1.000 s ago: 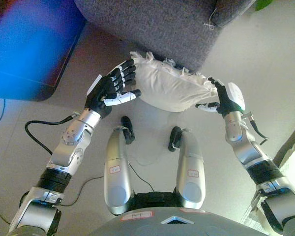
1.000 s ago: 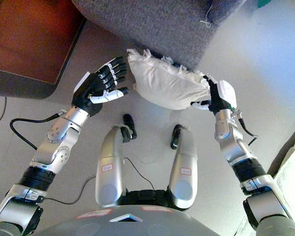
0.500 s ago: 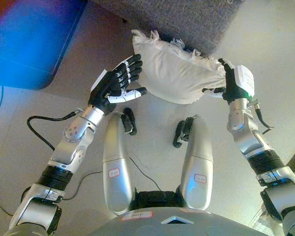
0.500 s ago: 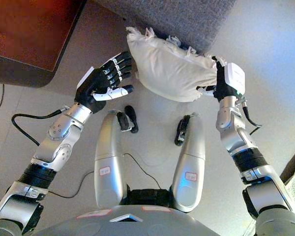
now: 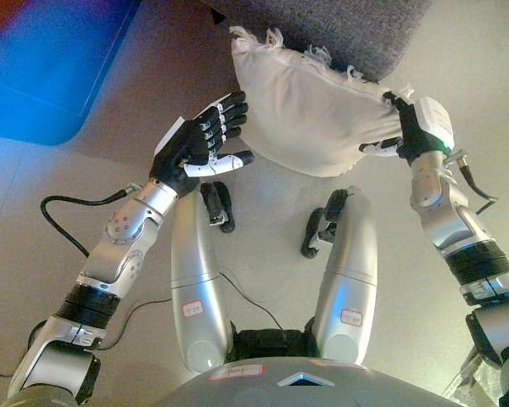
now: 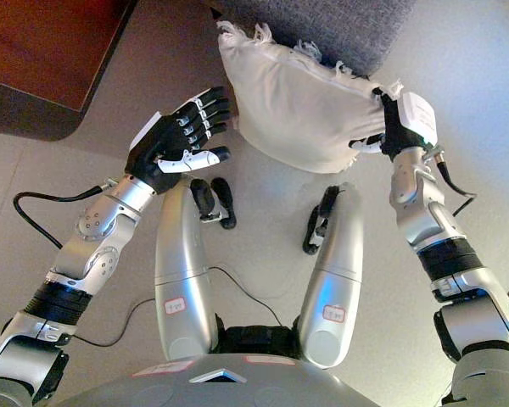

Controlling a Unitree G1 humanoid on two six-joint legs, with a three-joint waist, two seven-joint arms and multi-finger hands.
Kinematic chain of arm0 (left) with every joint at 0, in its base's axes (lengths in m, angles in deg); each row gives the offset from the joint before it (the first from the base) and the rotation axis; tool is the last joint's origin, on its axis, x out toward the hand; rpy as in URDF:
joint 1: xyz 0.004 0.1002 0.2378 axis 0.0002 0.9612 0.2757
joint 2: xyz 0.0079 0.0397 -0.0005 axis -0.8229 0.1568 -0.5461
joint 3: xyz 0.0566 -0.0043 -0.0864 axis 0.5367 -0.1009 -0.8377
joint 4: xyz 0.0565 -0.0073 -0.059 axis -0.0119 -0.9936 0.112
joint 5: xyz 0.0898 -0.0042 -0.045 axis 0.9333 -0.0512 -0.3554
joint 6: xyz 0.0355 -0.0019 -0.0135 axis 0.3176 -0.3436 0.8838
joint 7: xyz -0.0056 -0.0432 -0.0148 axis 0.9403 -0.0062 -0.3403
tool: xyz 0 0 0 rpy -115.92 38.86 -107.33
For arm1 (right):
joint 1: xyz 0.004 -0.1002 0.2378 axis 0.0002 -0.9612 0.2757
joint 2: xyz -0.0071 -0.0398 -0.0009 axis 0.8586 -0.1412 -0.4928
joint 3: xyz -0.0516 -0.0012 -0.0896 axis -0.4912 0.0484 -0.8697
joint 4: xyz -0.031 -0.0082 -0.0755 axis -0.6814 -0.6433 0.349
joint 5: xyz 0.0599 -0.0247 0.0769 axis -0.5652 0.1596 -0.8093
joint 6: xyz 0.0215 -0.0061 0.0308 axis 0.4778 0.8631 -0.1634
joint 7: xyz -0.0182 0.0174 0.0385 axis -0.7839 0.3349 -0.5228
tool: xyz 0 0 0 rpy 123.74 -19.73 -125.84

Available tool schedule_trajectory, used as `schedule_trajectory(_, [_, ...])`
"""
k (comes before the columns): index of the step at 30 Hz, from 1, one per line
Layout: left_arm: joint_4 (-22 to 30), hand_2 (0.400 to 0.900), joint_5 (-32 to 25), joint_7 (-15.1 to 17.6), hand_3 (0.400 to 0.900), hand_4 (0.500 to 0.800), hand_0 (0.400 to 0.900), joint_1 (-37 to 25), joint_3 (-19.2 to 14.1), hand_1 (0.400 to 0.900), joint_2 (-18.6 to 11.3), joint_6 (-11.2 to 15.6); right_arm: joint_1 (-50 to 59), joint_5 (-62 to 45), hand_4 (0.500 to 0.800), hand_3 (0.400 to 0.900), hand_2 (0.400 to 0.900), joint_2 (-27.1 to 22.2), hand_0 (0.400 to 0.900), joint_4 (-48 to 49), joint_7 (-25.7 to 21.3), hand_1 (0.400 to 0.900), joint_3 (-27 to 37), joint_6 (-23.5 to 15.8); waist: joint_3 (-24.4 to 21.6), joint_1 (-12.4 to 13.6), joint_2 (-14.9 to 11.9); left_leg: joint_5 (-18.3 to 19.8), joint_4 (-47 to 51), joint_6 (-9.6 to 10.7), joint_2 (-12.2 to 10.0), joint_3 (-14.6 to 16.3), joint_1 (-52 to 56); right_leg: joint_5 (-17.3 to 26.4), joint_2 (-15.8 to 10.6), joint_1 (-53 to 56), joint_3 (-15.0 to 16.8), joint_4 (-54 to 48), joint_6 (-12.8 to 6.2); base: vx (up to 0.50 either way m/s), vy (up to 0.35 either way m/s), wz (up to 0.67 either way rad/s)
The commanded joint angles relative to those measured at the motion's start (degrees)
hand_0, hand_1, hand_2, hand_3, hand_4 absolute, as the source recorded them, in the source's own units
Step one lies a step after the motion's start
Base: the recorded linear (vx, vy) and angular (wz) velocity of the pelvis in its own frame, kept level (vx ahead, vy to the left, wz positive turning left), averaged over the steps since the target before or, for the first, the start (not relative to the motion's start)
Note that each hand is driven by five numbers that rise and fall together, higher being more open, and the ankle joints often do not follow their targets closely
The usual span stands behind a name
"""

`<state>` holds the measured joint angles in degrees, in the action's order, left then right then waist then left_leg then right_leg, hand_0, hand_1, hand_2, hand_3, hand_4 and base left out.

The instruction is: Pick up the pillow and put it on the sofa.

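Observation:
A cream pillow [image 5: 310, 106] with fringed edges lies on the floor just in front of the grey sofa [image 5: 339, 21], whose edge fills the top of both views. My right hand [image 5: 410, 131] is open at the pillow's right corner, its thumb underneath and the fingers over the edge. My left hand [image 5: 202, 146] is open on the pillow's left side, palm facing it. Its fingertips [image 6: 214, 103] are at the pillow's left edge; I cannot tell whether they touch.
A dark wooden piece of furniture [image 6: 42, 59] stands at the upper left, beside the sofa. Beige floor [image 6: 475, 76] lies to the right of the sofa and under the pillow.
The right hand has come down at the pillow's corner, and the pillow is still on the floor. The left hand stays open beside it. The view has shifted.

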<state>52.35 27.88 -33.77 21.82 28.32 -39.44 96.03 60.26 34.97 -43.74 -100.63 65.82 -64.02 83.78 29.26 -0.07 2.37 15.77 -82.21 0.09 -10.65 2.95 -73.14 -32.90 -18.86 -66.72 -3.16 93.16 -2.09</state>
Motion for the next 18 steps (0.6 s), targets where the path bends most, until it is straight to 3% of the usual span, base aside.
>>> schedule_trajectory(1, [7.0, 0.900, -2.7, -1.3, 0.900, 0.800, 0.900, -2.8, 0.4, 0.900, -1.1, 3.2, 7.3, -1.3, 0.800, 0.900, 0.900, -3.8, 0.900, -1.2, -0.8, 0.900, 0.5, -0.4, -1.0, 1.6, 1.6, 15.2, -9.0, -0.7, -0.3, 1.8, 4.9, 2.8, -0.3, -1.2, -2.2, 2.4, 0.17, 0.02, -0.008, 0.11])
schedule_trajectory(14, [6.9, 0.900, -5.3, -2.8, 0.900, 0.800, 0.900, -4.1, 0.3, 0.900, -2.7, 1.6, 17.4, -2.8, 0.800, 0.900, 0.900, -4.9, 0.900, -10.8, 2.2, 0.900, -4.2, 2.3, 0.5, 3.4, 2.9, 16.5, -14.7, -0.2, -0.6, 1.2, 2.0, 2.0, -2.3, -4.4, -1.7, 7.4, 0.37, 0.00, -0.005, 0.08])
schedule_trajectory(15, [6.8, 0.900, -5.4, -3.0, 0.900, 0.800, 0.900, -4.3, 0.5, 0.900, -2.7, 1.5, 18.1, -2.4, 0.595, 0.559, 0.559, -4.6, 0.559, -11.4, 2.9, 0.559, -4.6, 2.6, 0.5, 3.5, 3.0, 16.7, -15.0, -0.2, -0.5, 1.1, 1.7, 2.0, -2.5, -4.7, -1.6, 7.6, 0.40, -0.02, -0.011, 0.06])
schedule_trajectory(16, [6.6, 0.900, -5.4, -3.2, 0.900, 0.800, 0.900, -4.3, 0.5, 0.900, -2.6, 1.4, 18.5, -2.5, 0.500, 0.400, 0.400, -4.5, 0.400, -11.8, 2.9, 0.400, -5.0, 2.3, 0.5, 3.5, 3.1, 16.6, -14.9, -0.2, -0.4, 1.0, 1.6, 2.0, -2.5, -4.9, -1.5, 7.6, 0.44, -0.01, -0.010, 0.06])
schedule_trajectory(18, [6.4, 0.900, -5.7, -3.8, 0.900, 0.800, 0.900, -4.5, 0.7, 0.900, -2.8, 1.4, 19.6, -3.4, 0.500, 0.400, 0.400, -4.7, 0.400, -12.5, 3.1, 0.400, -5.7, 2.4, 0.5, 3.7, 3.2, 16.5, -14.9, -0.2, -0.3, 0.9, 1.2, 2.1, -2.7, -5.3, -1.4, 7.6, 0.51, -0.01, -0.003, 0.05])
